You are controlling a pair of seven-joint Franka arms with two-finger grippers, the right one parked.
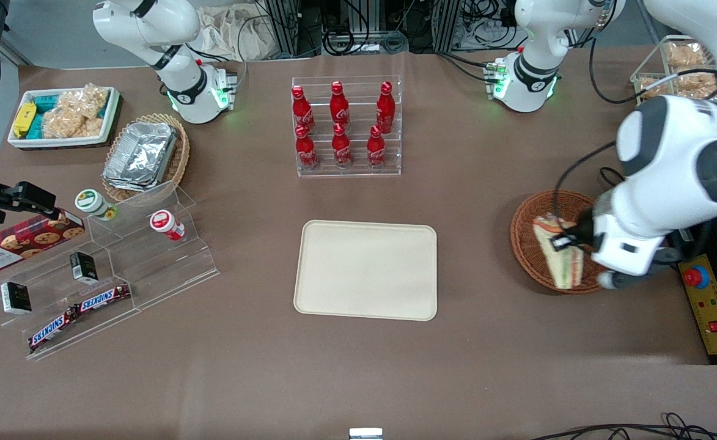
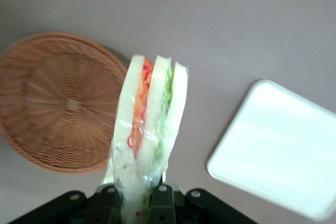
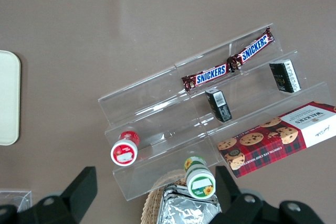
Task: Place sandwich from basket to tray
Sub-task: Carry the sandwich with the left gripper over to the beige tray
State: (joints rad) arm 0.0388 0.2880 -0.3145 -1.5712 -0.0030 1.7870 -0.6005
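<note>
My left gripper (image 1: pixel 567 243) (image 2: pixel 137 203) is shut on the sandwich (image 1: pixel 558 260) (image 2: pixel 149 124), a clear-wrapped wedge of pale bread with orange and green layers. It holds the wedge by one end. The sandwich hangs clear above the reddish-brown wicker basket (image 1: pixel 526 235) (image 2: pixel 58 103), near the rim on the tray's side. Nothing else lies in the basket. The cream-beige tray (image 1: pixel 367 269) (image 2: pixel 278 145) lies flat at the table's middle, a short gap from the basket toward the parked arm's end, with nothing on it.
A clear rack of red cola bottles (image 1: pixel 346 125) stands farther from the front camera than the tray. An acrylic stepped shelf with snacks (image 1: pixel 107 269) sits toward the parked arm's end. A yellow control box with a red button (image 1: pixel 703 299) lies beside the basket.
</note>
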